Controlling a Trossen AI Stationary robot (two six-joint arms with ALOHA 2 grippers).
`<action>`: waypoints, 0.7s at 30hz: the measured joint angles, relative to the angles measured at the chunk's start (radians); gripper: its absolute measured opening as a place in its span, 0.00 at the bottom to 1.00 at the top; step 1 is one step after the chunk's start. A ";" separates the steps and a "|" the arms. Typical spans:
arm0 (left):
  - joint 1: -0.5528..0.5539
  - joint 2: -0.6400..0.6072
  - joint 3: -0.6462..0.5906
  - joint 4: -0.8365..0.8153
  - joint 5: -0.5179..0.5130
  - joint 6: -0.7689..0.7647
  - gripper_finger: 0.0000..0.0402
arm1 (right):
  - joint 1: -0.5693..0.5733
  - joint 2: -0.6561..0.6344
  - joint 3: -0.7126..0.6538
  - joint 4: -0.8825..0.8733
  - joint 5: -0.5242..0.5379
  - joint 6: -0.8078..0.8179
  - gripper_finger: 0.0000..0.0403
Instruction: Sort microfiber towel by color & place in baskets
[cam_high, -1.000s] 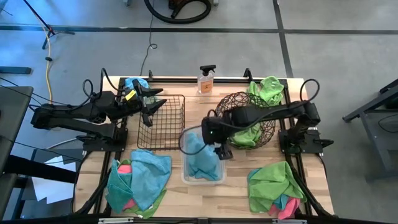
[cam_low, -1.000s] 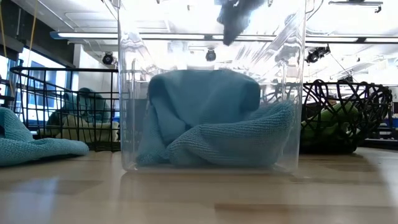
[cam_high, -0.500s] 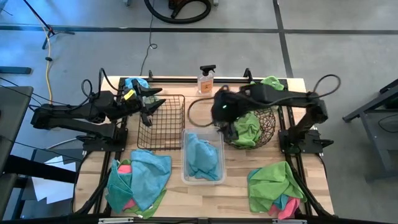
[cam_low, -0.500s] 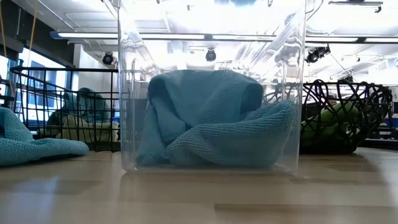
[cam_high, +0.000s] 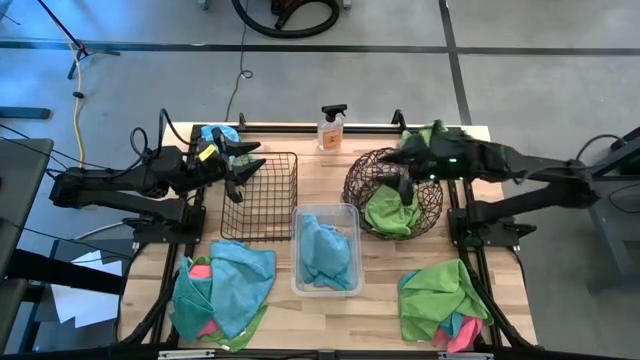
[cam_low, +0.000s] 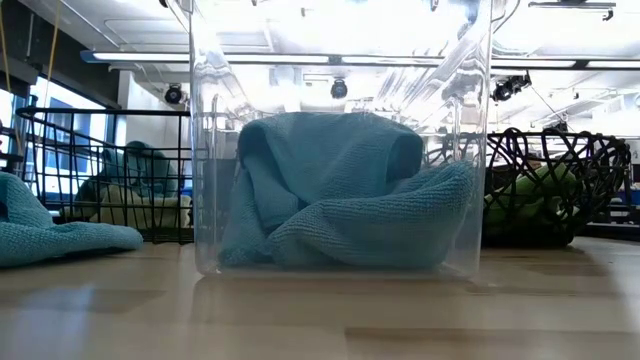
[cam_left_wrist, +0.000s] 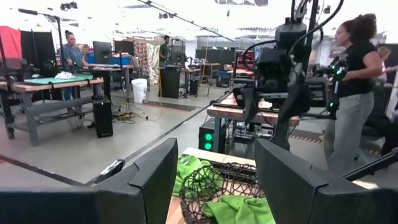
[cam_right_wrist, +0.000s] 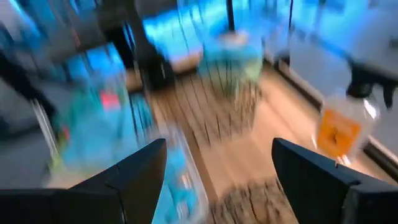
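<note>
Over the round woven basket (cam_high: 393, 203), my right gripper (cam_high: 404, 186) hangs open and empty. Nearest me, the green towel pile (cam_high: 436, 300) is soft, light and floppy; I would pinch a raised fold.

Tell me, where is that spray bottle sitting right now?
Seen from above, the spray bottle stands at the table's far edge, near the middle, between the wire basket and the woven basket.

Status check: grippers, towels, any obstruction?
Right gripper open, empty, over woven basket. Left gripper open beside wire basket. Teal towel in tub. Nothing blocking.
</note>
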 joint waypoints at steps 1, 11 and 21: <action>0.000 0.000 0.000 0.001 0.000 -0.016 0.50 | 0.000 -0.029 -0.041 0.080 0.007 0.010 0.71; 0.000 0.000 0.000 0.001 0.088 -0.148 0.50 | 0.000 -0.114 -0.306 0.608 -0.005 0.037 0.71; 0.000 0.000 0.000 -0.008 0.088 -0.175 0.50 | 0.000 -0.100 -0.307 0.650 -0.005 0.035 0.71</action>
